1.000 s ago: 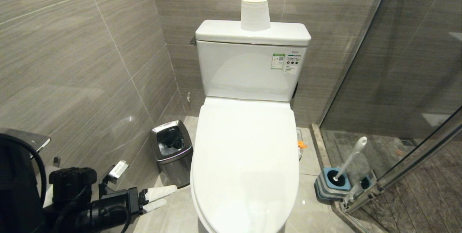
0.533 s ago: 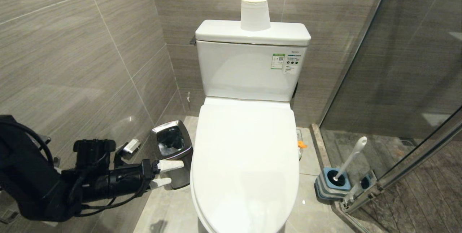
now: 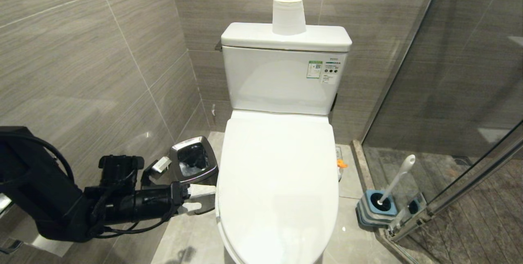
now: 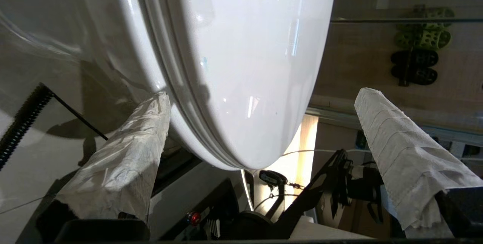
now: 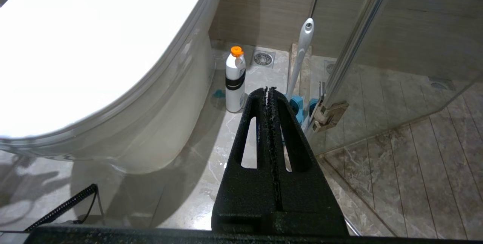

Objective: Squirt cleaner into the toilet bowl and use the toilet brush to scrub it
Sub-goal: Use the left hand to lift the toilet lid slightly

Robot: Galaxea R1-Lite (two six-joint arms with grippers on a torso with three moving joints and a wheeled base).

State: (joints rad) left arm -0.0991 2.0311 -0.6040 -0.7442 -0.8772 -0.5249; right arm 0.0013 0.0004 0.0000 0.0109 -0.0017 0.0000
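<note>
Beside the left flank of the toilet bowl (image 3: pixel 229 231), low against the tiled wall, the left gripper (image 3: pixel 201 199) reaches in level with its paper-wrapped fingers (image 4: pixel 124 157) spread wide and empty, one above and one below the edge of the closed lid (image 3: pixel 278 182). That straddling pose looks chosen to catch the lid's rim so it can be lifted, since no cleaner can reach the bowl while lid and seat lie flat over it. Whether either finger already touches the rim is hard to tell; in the left wrist view one wrapped finger sits right at the lid's seam, perhaps grazing it. The steel bin (image 3: pixel 194 162) stands just behind the gripper, against the wall. The toilet brush (image 3: pixel 395 182) leans in its blue holder (image 3: pixel 378 207) on the floor to the right of the toilet, by the glass shower door (image 3: pixel 457 92), untouched. The right gripper (image 5: pixel 268 96) is outside the head view; its own camera shows its black fingers pressed together on nothing, hanging idle over the floor. That same view reveals what the head view mostly hides behind the lid: a white bottle with an orange cap (image 5: pixel 235 81) standing on the floor just beside the toilet's base, near the brush.
</note>
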